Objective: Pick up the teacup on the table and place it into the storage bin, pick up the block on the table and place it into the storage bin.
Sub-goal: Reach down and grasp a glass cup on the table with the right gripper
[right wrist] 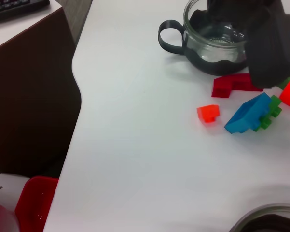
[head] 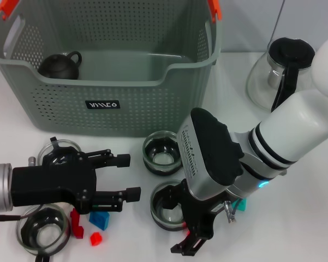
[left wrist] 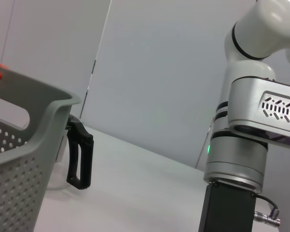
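Note:
The grey-green perforated storage bin [head: 106,103] with orange clips stands at the back; a dark teapot [head: 60,65] lies inside it. Glass teacups stand in front: one near the bin [head: 162,154], one by my right gripper [head: 166,206], and two on the left [head: 59,152] [head: 42,229]. A blue block [head: 100,219] and red blocks [head: 76,224] lie under my left gripper [head: 125,177], which is open and empty above the table. My right gripper [head: 194,240] hangs low beside the front middle teacup. The right wrist view shows the blue block [right wrist: 246,115] and a small orange block [right wrist: 208,113].
A glass carafe [head: 278,71] with a black handle stands at the back right. A teal block [head: 240,205] lies under my right arm. The bin's corner [left wrist: 19,159] shows in the left wrist view. The table's front edge is near the blocks.

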